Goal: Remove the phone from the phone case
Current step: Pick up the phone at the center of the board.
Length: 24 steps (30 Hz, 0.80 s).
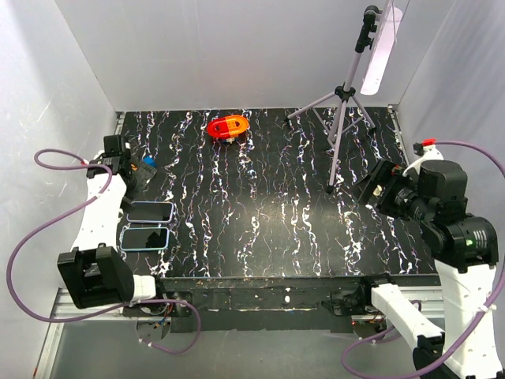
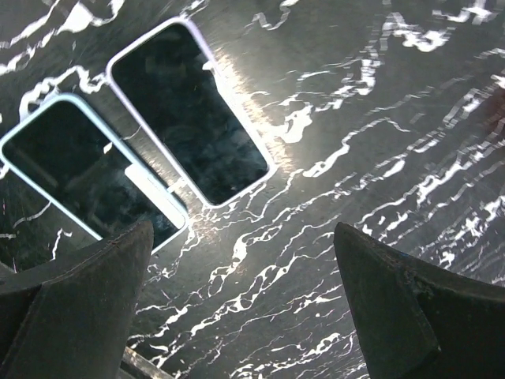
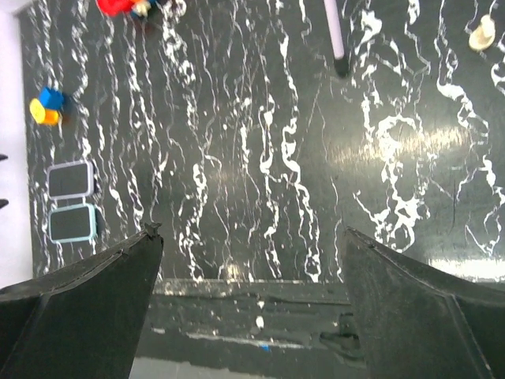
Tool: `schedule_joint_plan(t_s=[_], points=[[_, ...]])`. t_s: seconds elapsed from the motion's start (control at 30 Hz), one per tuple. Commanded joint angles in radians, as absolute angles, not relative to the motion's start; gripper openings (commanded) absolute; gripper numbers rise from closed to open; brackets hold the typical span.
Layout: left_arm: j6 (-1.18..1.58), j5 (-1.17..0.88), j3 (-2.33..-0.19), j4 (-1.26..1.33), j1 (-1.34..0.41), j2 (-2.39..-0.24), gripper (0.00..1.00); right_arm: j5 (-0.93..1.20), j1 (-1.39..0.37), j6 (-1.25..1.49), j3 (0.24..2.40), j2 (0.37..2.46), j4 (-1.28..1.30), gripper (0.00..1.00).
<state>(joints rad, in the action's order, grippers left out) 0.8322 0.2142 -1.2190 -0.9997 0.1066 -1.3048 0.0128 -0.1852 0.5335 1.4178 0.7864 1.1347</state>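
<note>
Two phone-shaped things lie flat, side by side, at the table's left. One has a pale lilac rim. The other has a light blue rim. Both show dark glossy faces, and I cannot tell which is the phone and which the case. My left gripper is open and empty, hovering just behind them and touching neither. My right gripper is open and empty, held high over the table's right side. Both things show small in the right wrist view, the lilac one above the blue one.
A red-orange object sits at the back centre. A tripod with a light bar stands at the back right, one leg reaching toward the middle. A small blue and yellow toy lies next to the left gripper.
</note>
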Motion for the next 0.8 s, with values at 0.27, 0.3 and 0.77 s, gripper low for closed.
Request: schedule_joint_plan(t_s=[0.27, 0.3, 0.77], points=[[1.127, 0.048, -1.102, -0.99, 0.247, -1.407, 1.0, 0.064, -0.183, 0.497, 1.474, 0.913, 1.258, 1.0], [1.147, 0.038, -1.089, -0.982, 0.25, -1.414, 1.0, 0.074, -0.183, 0.499, 1.46, 0.887, 1.235, 1.0], [1.267, 0.026, -1.103, -0.905, 0.275, -1.607, 0.99, 0.101, -0.183, 0.453, 1.417, 0.761, 1.19, 1.0]])
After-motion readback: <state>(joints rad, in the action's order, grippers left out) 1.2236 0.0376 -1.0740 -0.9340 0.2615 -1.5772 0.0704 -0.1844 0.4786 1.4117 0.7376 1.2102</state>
